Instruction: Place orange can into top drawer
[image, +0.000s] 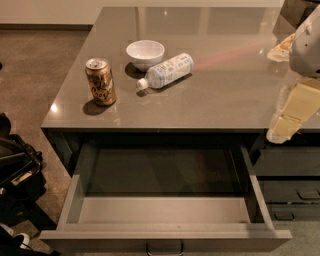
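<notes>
here's the big glossy grey worktop (225, 100), lights glinting off it, with wide bare room through its middle and right. below its front edge the top drawer (165, 232), a wide shallow grey box with a flat front and a small metal handle (164, 247), is pulled fully out, its floor bare from wall to wall. to the right of it sit narrower dark grey drawers (290, 190), all closed. over at the far right edge the tool (292, 117), a cream blocky piece under a white arm, hangs at the worktop's front right corner, well apart from everything on the worktop. it has hold of nothing, and how far open it is i cannot tell.

now the white plastic bottle (167, 70): lying on its side, cap towards the front left, pale label with print too small to read. just behind it and to its left is a small white round bowl (145, 52), upright.

and the orange can (100, 81), a small orange-brown drink can with a silver pull-tab top: upright, long axis vertical, near the worktop's left edge, apart from bottle and bowl. pale cream lettering faces us, not readable. clear worktop lies between it and the front edge, right above the drawer's left end.
</notes>
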